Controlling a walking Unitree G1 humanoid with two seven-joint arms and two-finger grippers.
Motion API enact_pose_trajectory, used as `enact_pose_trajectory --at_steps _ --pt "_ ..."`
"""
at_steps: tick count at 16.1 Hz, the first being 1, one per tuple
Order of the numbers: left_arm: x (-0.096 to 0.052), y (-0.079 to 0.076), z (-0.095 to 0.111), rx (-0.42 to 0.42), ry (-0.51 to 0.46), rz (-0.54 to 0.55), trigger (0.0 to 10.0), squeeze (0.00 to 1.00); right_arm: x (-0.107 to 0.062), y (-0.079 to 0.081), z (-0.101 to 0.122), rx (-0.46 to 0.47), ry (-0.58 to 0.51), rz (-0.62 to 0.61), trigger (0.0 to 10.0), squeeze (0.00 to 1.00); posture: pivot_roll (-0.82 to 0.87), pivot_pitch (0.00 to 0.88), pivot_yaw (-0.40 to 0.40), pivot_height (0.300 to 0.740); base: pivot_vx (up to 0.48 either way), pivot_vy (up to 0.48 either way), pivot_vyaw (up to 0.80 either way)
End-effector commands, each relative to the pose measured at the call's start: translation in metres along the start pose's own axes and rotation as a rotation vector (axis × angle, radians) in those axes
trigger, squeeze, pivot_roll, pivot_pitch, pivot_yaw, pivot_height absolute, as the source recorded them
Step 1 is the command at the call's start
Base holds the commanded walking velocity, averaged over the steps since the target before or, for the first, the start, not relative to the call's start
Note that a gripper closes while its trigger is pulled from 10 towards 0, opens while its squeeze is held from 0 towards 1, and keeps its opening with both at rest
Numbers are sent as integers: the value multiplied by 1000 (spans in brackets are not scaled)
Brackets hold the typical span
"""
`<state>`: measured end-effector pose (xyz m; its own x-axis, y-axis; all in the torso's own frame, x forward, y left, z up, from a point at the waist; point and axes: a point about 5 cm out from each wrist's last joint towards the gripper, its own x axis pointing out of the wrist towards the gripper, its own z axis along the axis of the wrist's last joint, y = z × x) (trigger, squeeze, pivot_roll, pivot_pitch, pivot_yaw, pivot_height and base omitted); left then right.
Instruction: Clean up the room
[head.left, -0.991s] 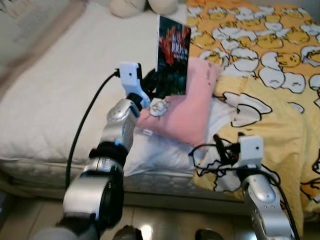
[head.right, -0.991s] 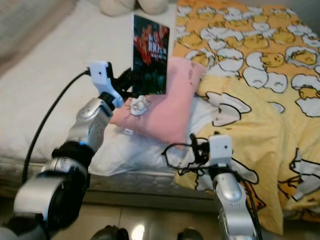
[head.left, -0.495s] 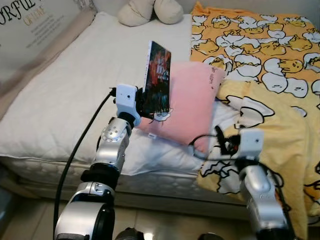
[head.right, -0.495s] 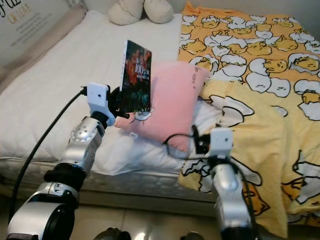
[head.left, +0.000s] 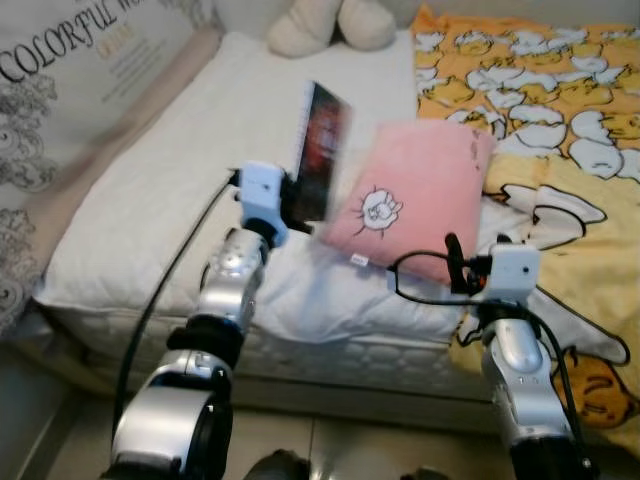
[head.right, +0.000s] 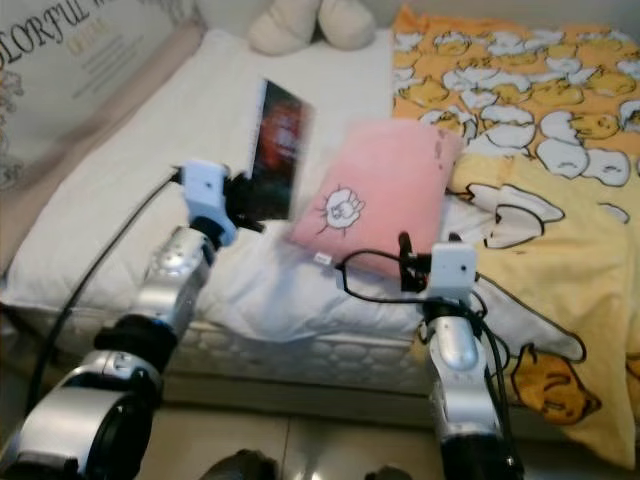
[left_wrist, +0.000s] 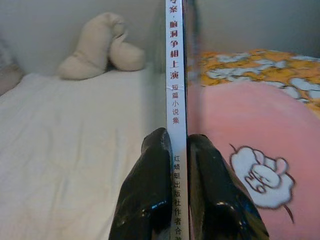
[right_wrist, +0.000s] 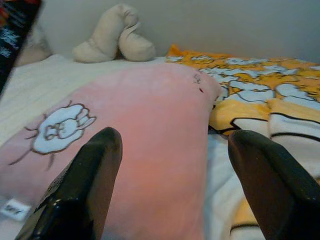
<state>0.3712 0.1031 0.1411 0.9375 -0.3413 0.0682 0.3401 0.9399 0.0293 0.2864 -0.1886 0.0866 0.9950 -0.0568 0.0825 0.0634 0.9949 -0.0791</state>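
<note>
Left gripper (left_wrist: 176, 165) is clamped on the spine of a thin paperback book (head.left: 322, 150), held upright above the white mattress (head.left: 160, 200), just left of the pink cushion (head.left: 415, 195). Right gripper (right_wrist: 172, 165), fingers spread wide, sits at the near edge of the bed facing the cushion, holding nothing. Yellow duck-print blanket (head.left: 540, 80) covers the right side; a cream plush toy (head.left: 330, 22) lies at the far end.

I read Chinese characters down the white spine of the book (left_wrist: 175, 100) pinched between the left gripper's fingers (left_wrist: 150, 200): "脑洞争相上演", then smaller red "短篇小说集", and lower "红蜻蜓出版社". On the pale cushion (head.left: 70, 80) at the bed's left edge I read "COLORFUL"; the smaller line beneath is too blurred.
</note>
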Motion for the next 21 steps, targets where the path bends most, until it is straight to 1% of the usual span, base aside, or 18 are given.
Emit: enact_pose_trajectory --at_steps 1,2,4,8,9,10,11,12,13,14,21 --pt "3 7 17 38 -72 10 10000 0 -2 8 0 4 -10 24 10000 0 -70 0 96 740 0 480 0" --pt "1 8 12 3 -53 23 10000 0 -6 10 -2 3 -2 31 10000 0 -70 0 92 740 0 480 0" --pt "0 10 6 -12 -29 43 10000 0 -8 10 -3 1 0 36 10000 0 -74 0 89 740 0 480 0" --pt "0 7 5 -11 -27 43 10000 0 -10 7 -4 -8 3 43 10000 0 -70 0 71 740 0 480 0" --pt "0 5 4 1 -24 35 10000 0 -11 7 -4 -9 5 47 10000 0 -69 0 67 740 0 480 0" --pt "0 3 1 47 -5 33 10000 0 -11 7 -4 -10 6 49 10000 0 -69 0 67 740 0 0 0" --pt "-1 0 -4 51 24 31 10000 0 -10 7 -4 -11 9 54 10000 0 -69 0 67 740 0 0 0" --pt "-1 -1 -4 37 19 32 10000 0 -10 7 -4 -12 9 56 10000 0 -69 0 67 740 0 0 0" --pt "-3 -2 -7 16 23 18 10000 0 -10 8 -5 -15 11 66 10000 0 -64 0 62 740 480 0 0" --pt "-3 -2 -8 13 33 22 10000 0 -10 9 -5 -16 12 71 10000 0 -61 0 55 740 480 0 0" --pt "-4 -10 -12 10 41 -1 10000 0 -13 10 -7 -24 23 87 10000 0 -65 0 51 740 480 0 0"
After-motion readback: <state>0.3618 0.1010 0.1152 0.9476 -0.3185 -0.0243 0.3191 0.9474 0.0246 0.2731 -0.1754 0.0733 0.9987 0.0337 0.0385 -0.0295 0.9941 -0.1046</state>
